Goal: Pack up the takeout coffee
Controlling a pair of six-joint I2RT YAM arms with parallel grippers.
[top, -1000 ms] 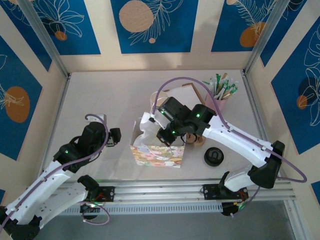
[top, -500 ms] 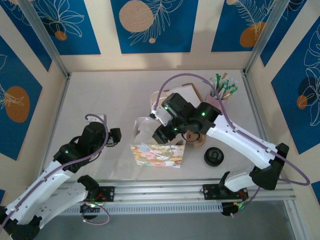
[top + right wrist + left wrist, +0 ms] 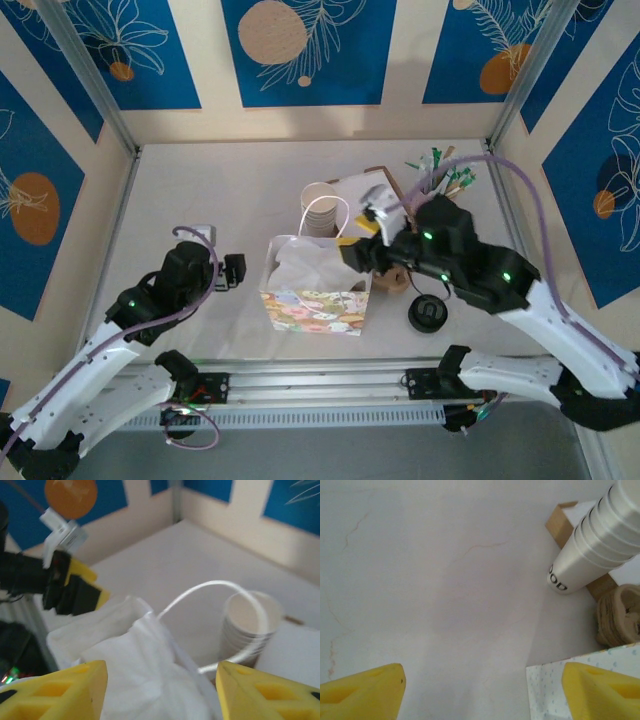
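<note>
1. A low black object lies on the table (image 3: 220, 200), right of the patterned bag (image 3: 315, 310) and apart from it. From above its round black top is all that can be seen; there is no cup under it.
2. The right gripper (image 3: 357, 250) hangs at the bag's upper right corner. The wrist view shows its yellow fingers (image 3: 55, 690) spread, with nothing pinched between them — white tissue paper (image 3: 145, 680) and the bag's looped handle (image 3: 225, 587) lie beyond.
3. The left gripper (image 3: 234, 270) sits left of the bag, not touching it. Its fingers (image 3: 365, 692) are wide apart over bare table, and both are cut off by the frame's lower edge.
4. Tissue fills the bag's mouth, so whatever is inside cannot be made out.
5. The brown cardboard carrier (image 3: 398, 278) is mostly covered by the right arm; its holes are hard to count.
6. A stack of cream cups (image 3: 320, 208) stands behind the bag — blurred in the right wrist view.
7. The sticks (image 3: 445, 170) rise behind the right arm, which covers the base of their cup.
</note>
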